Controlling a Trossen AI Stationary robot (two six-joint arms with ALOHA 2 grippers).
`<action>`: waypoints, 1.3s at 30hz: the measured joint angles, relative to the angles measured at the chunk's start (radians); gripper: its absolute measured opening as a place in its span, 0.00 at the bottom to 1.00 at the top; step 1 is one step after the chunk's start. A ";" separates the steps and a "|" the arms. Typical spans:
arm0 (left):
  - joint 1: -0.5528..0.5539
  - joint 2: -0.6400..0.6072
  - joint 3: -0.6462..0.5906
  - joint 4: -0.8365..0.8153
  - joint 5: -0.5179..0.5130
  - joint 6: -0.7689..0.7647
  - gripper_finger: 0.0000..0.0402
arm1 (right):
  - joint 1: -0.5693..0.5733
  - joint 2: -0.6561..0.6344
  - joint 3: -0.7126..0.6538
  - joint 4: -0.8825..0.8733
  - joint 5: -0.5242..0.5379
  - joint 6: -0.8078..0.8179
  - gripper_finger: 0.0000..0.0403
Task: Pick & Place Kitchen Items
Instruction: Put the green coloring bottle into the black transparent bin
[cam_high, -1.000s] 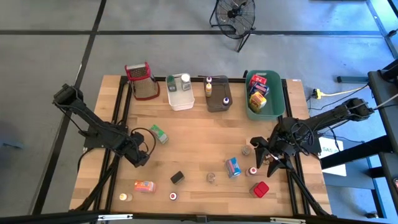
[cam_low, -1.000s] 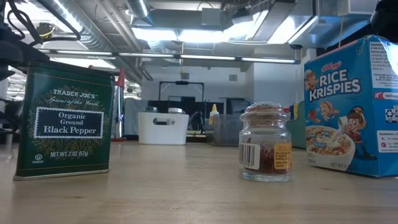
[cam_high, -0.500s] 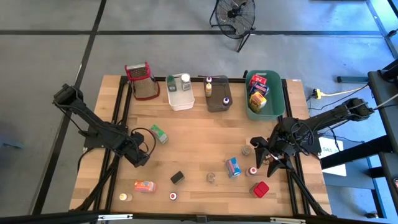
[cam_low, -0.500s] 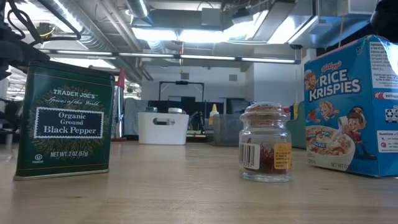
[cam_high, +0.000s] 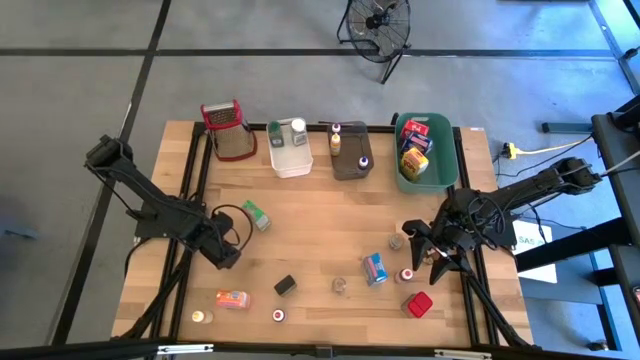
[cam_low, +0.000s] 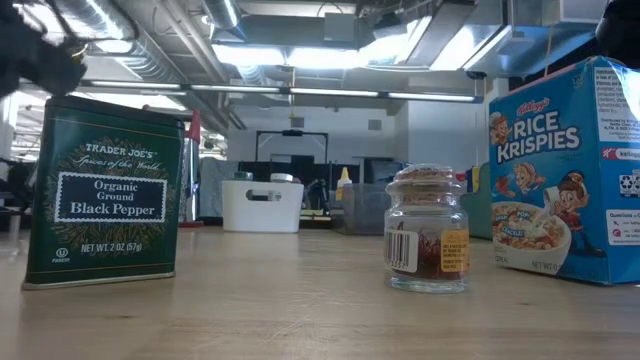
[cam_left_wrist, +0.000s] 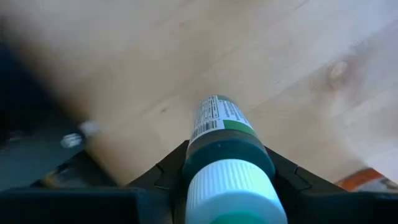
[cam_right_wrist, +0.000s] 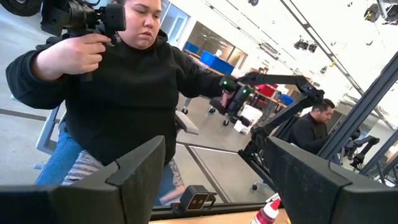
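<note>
My left gripper (cam_high: 243, 226) is at the table's left middle, shut on a small green bottle with a white cap (cam_left_wrist: 227, 168); the bottle is hidden under the gripper in the high view (cam_high: 256, 214). My right gripper (cam_high: 428, 250) is open and empty at the right, its fingers (cam_right_wrist: 137, 171) wide apart. It is beside a red-capped jar (cam_high: 407, 274), a blue Rice Krispies box (cam_high: 375, 267) and a small jar (cam_high: 396, 241). A dark pepper tin (cam_high: 285, 285) and a glass spice jar (cam_high: 340, 285) stand upright on the table near the front. My left gripper pinches the green bottle between its two fingers, on the bottle's sides just below the white cap (cam_left_wrist: 205, 155). The bottle lies along the fingers, cap end toward the wrist and base pointing away. Whether its base rests on the table I cannot tell.
A grater (cam_high: 228, 130), a white tub (cam_high: 290, 155), a grey tub (cam_high: 352, 160) and a green tub (cam_high: 440, 175) holding boxes line the far edge. An orange box (cam_high: 232, 299), small bottles (cam_high: 203, 317) and a red box (cam_high: 419, 304) lie near the front edge.
My left arm has started to move with the green bottle: its dark shape has shifted and is blurred in the low view. Which way it goes I cannot tell.
</note>
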 joint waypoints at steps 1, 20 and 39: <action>0.002 0.000 0.028 -0.043 -0.001 0.000 0.32 | 0.000 0.000 0.000 0.002 0.000 0.000 0.69; 0.287 -0.001 0.551 -0.386 -0.174 0.394 0.32 | 0.000 0.000 0.000 0.007 0.000 0.000 0.69; 0.817 0.402 0.977 -0.368 -0.082 1.229 0.33 | -0.018 0.000 0.000 0.011 0.061 -0.058 0.69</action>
